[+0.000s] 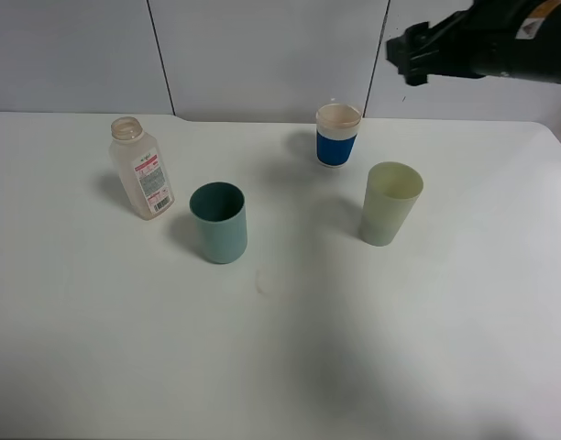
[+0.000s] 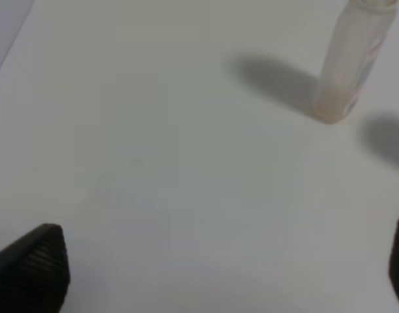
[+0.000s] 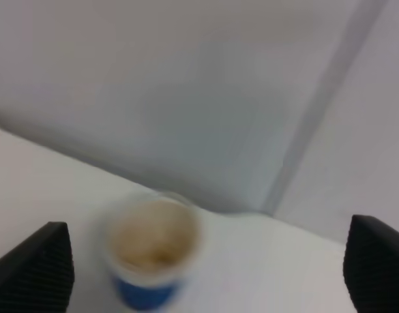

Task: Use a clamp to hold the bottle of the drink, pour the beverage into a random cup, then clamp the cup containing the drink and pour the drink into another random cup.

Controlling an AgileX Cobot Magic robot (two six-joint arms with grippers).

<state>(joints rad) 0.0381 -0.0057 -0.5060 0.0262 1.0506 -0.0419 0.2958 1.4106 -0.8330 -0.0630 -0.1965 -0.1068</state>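
The bottle of the drink (image 1: 143, 170) stands uncapped at the table's left rear, its barcode label facing front; it also shows in the left wrist view as bottle (image 2: 353, 62). No beverage can be made out in it. Just right of it and nearer stands the teal cup (image 1: 218, 222), its inside dark. The tall pale yellow-green cup (image 1: 389, 203) is right of centre. My left gripper (image 2: 219, 277) hovers open over bare table, well short of the bottle, and is outside the exterior view. My right gripper (image 1: 406, 55) hangs high at the rear right, open and holding nothing.
A blue-banded white cup (image 1: 338, 135) with a brownish inside stands at the rear centre; in the right wrist view this cup (image 3: 154, 251) lies below and between my spread fingers (image 3: 33, 267). A grey panelled wall (image 1: 262, 55) runs behind the table.
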